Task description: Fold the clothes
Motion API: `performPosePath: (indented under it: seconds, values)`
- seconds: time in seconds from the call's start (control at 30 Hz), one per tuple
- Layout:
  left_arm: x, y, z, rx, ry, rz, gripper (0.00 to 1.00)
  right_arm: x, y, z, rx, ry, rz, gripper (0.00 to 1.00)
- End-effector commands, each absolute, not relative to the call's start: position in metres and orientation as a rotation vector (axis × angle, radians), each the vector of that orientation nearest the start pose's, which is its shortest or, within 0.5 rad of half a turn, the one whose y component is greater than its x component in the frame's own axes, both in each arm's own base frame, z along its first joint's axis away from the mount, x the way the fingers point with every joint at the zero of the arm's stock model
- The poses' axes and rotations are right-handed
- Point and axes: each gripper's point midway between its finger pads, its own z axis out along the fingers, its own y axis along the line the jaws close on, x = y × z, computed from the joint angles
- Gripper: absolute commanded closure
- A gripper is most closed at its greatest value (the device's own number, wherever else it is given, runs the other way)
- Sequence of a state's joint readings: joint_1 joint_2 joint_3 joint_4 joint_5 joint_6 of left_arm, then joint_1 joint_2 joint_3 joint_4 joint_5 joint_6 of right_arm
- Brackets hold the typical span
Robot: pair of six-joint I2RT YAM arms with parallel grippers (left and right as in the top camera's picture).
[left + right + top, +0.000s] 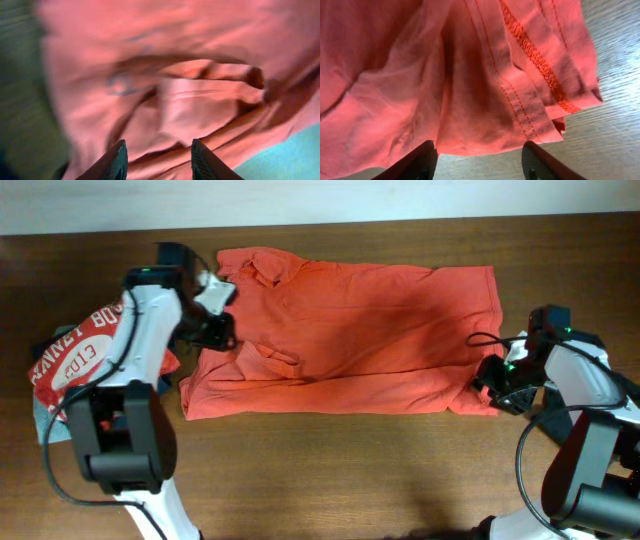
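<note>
The clothes in play are a large orange-red collared shirt (350, 330) lying flat across the table, collar at the far left. My left gripper (220, 332) hovers over its left sleeve area. In the left wrist view, which is blurred, the left gripper (159, 161) is open and the creased shirt (200, 100) lies beyond the fingertips, not pinched. My right gripper (490, 380) is at the shirt's near right corner. In the right wrist view the right gripper (480, 162) is open, with the stitched hem (540, 65) just ahead and bare wood between the fingers.
A red tee with white print (75, 355) lies bunched at the left edge, over a pale grey-blue piece (42, 418). Brown wooden table (350, 470) runs along the front. A pale teal patch (295, 160) shows beside the left fingers.
</note>
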State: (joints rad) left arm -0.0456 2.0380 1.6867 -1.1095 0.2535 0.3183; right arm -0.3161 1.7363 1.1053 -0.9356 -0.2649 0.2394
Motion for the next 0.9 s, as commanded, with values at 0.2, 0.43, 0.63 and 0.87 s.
performPosePath:
  seconds: [0.2,0.43,0.63,0.87]
  values:
    - [0.404,-0.086,0.046,0.763,2.978,-0.398,0.59,0.304,-0.044,0.032,0.825,2.959,0.444,0.40]
    - [0.405,-0.072,0.038,0.769,3.013,-0.275,0.59,0.314,-0.044,0.031,0.792,2.931,0.437,0.40]
    - [0.400,-0.072,0.035,0.771,3.035,-0.284,0.59,0.312,-0.044,0.023,0.804,2.958,0.435,0.40]
    - [0.406,-0.084,0.024,0.770,3.006,-0.377,0.91,0.311,-0.045,0.018,0.808,2.965,0.427,0.41]
